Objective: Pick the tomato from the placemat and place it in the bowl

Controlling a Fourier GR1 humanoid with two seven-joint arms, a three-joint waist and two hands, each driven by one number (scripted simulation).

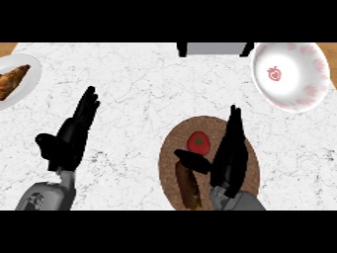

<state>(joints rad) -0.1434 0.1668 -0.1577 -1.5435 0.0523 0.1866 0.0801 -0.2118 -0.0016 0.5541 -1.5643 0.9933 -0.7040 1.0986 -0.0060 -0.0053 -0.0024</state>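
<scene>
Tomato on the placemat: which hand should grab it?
Right. The right hand is open over the placemat, right beside the tomato. The left hand is open over bare counter, well away from it.

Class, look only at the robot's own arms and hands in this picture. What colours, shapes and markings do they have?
Both forearms are grey and rounded, entering from the lower edge; the left forearm shows faint darker mottled markings. Each ends in a black hand with long slim fingers and a thicker thumb: the left hand and the right hand. No cables or sleeves are visible.
</scene>
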